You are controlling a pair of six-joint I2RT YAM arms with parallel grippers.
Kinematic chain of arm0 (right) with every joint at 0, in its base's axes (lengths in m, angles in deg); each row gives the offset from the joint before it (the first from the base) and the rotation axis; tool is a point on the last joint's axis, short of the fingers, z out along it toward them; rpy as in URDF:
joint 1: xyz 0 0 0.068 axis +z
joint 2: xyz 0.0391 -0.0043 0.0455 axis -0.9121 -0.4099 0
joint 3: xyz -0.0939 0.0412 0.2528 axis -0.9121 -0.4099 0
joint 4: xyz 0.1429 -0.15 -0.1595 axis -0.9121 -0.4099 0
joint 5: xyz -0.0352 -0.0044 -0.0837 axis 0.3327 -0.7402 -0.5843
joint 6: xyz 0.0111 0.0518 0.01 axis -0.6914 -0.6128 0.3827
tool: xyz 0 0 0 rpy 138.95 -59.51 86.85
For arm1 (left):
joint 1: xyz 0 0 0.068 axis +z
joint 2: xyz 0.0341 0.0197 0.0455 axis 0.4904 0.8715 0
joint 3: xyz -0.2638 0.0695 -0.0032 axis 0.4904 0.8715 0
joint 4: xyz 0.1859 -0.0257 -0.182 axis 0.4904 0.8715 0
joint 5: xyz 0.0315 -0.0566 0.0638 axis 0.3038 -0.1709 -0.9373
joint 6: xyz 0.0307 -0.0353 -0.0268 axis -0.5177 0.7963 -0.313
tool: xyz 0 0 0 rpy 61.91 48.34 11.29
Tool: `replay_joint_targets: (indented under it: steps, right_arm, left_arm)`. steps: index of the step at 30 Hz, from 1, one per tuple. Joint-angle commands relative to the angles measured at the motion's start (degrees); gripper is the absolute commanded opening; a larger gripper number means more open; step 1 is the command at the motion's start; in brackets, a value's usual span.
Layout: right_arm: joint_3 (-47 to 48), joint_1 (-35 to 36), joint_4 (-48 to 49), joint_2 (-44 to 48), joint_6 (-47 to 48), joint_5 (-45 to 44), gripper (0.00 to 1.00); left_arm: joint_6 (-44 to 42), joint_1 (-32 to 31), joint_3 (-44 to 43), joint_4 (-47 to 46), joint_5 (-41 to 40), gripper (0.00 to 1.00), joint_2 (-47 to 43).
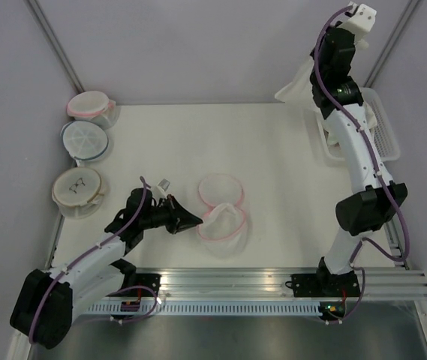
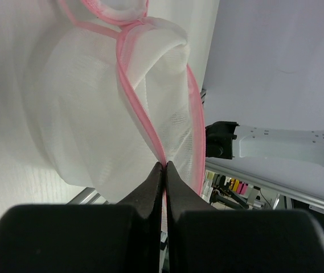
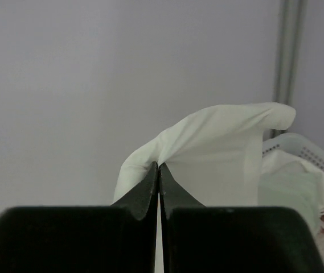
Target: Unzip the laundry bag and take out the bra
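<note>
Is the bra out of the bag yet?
Out: right gripper holds the bra aloft, far from the bag pinched by the left gripper.

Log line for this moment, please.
left gripper shut on pink rim of round white mesh laundry bag | bag open | right gripper shut on small white fabric bra, held aloft near white plastic basket
</note>
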Motion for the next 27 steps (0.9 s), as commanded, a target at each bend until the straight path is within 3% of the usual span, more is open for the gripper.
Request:
replay_joint_targets:
  steps: [1,5,9,12,17,18,19,20,22,23,25,27]
  right_arm:
    - [3.99,-6.35,-2.49,-3.10,-0.55,-1.31,0.00]
    - [3.21,-10.68,-4.35,-4.42,0.06,-4.83,0.00]
    - [-3.90,-13.14,-0.40,-5.38,1.74,-6.76,0.00]
    - [-6.81,-16.13,-0.21,-8.09,-0.71,-4.57,0.01]
    - [-1.57,-18.33,-6.70,-17.83,-5.29,-6.05,0.01]
    - [1.77,-18.33,-13.33,-20.30,-6.69,-6.67,0.04]
    - [5.89,-18.59,-17.31,-23.20,-10.01,-6.15,0.16]
    - [10.54,-18.77,-21.01,-29.23,-10.91,-1.80,0.41]
    - [24.52,-19.30,-29.55,-34.72,-11.71,3.67,0.57]
    - [27.96,-19.30,-30.53,-36.57,-11.63,6.39,0.74]
    - [23.54,-18.34,-26.61,-33.97,-9.10,8.96,0.83]
    - [9.76,-16.41,-15.85,-25.20,-7.41,7.75,0.93]
  left_arm:
    - [-0.40,0.23,1.08,2.80,2.05,0.02,-2.71]
    - [0.56,0.23,2.67,4.56,2.05,0.02,-5.44]
    - [0.66,0.14,2.93,5.88,1.61,0.02,-6.32]
    - [0.65,0.14,2.67,6.06,1.87,0.02,-5.88]
    - [0.92,0.23,1.53,6.58,1.96,0.02,-5.27]
    - [0.83,0.23,1.18,6.67,1.79,0.02,-5.27]
    - [0.83,0.23,0.92,6.67,1.70,0.02,-5.18]
    - [0.83,0.14,0.56,6.67,1.53,0.02,-5.09]
    - [0.83,0.23,0.12,6.67,1.61,0.02,-4.83]
    - [0.74,0.23,-0.31,6.67,1.61,0.02,-4.92]
    - [0.65,0.23,-0.49,6.59,1.61,0.02,-5.18]
    - [0.39,0.23,-0.49,6.33,1.17,0.02,-5.27]
